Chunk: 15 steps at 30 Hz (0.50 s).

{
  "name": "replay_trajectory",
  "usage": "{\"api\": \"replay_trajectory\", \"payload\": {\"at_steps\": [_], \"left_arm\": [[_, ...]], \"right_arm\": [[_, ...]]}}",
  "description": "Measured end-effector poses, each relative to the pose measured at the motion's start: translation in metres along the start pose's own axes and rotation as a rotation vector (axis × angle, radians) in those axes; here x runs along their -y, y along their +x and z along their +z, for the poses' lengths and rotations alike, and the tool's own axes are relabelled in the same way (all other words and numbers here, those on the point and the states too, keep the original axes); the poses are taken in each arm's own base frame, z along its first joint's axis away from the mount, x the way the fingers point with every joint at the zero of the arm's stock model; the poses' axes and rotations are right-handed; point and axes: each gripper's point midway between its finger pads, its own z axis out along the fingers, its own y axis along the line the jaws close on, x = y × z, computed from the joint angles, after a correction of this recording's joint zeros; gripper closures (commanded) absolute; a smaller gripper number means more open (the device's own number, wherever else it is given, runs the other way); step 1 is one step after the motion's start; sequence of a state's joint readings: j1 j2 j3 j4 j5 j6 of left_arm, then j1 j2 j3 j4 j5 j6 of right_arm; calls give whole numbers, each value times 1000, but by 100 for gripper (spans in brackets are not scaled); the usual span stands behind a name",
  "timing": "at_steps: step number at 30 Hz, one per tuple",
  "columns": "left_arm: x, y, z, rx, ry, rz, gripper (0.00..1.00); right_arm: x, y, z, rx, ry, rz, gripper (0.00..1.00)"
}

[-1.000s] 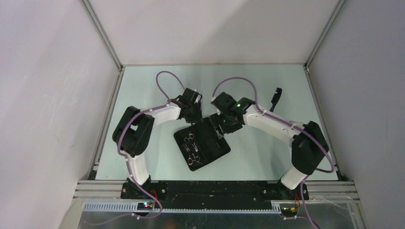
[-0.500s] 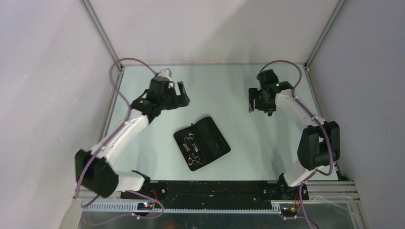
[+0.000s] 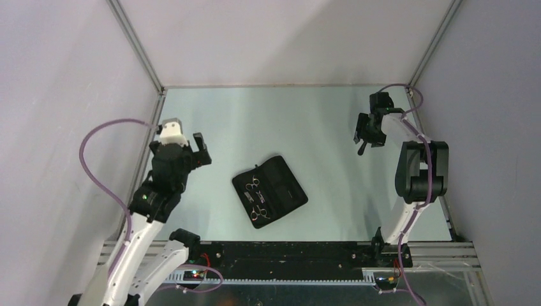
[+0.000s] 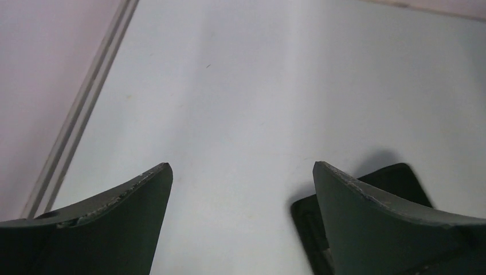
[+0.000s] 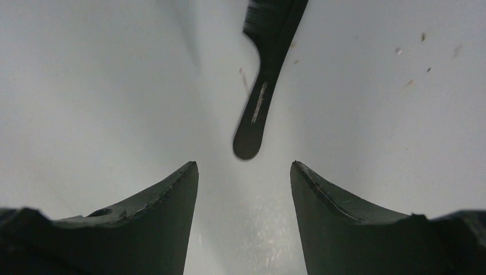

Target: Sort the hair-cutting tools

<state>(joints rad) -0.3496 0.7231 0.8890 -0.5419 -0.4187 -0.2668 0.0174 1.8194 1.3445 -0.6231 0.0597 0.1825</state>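
Note:
Two silver scissors [image 3: 253, 184] [image 3: 259, 213] lie inside the open black zip case [image 3: 281, 188] at mid-table. The black comb [image 5: 269, 51] lies flat at the far right; in the top view only its handle end [image 3: 362, 151] pokes out under my right gripper [image 3: 369, 135]. In the wrist view the right gripper [image 5: 245, 166] is open, with the comb's rounded handle tip just ahead of the fingertips and untouched. My left gripper [image 3: 203, 152] hangs wide open and empty at the left side, away from the case. A corner of the case [image 4: 395, 175] shows behind its right finger [image 4: 367, 217].
Aluminium rails [image 3: 145, 137] and white walls border the table on the left, right and back. The right arm's elbow [image 3: 421, 169] stands near the right rail. Small crumbs [image 5: 410, 54] dot the surface by the comb.
Both arms have pulled away from the case. The left swung out to the table's left side and opened wide; the right moved to the far right, over the comb.

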Motion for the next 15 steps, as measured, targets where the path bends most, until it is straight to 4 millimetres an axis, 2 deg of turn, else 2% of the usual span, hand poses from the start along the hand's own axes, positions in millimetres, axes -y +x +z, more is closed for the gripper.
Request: {"api": "replay_trajectory", "payload": {"at_steps": [3, 7, 9, 15], "left_arm": [[-21, 24, 1, 12, -73, 37, 0], [-40, 53, 6, 0, -144, 79, 0], [-43, 55, 7, 3, -162, 86, 0], [-43, 45, 10, 40, -175, 85, 0]], "right_arm": [[7, -10, 14, 10, 28, 13, 38], [13, -26, 35, 14, 53, 26, 40], [16, -33, 44, 14, 66, 32, 41], [24, -48, 65, 8, 85, 47, 46]]}}
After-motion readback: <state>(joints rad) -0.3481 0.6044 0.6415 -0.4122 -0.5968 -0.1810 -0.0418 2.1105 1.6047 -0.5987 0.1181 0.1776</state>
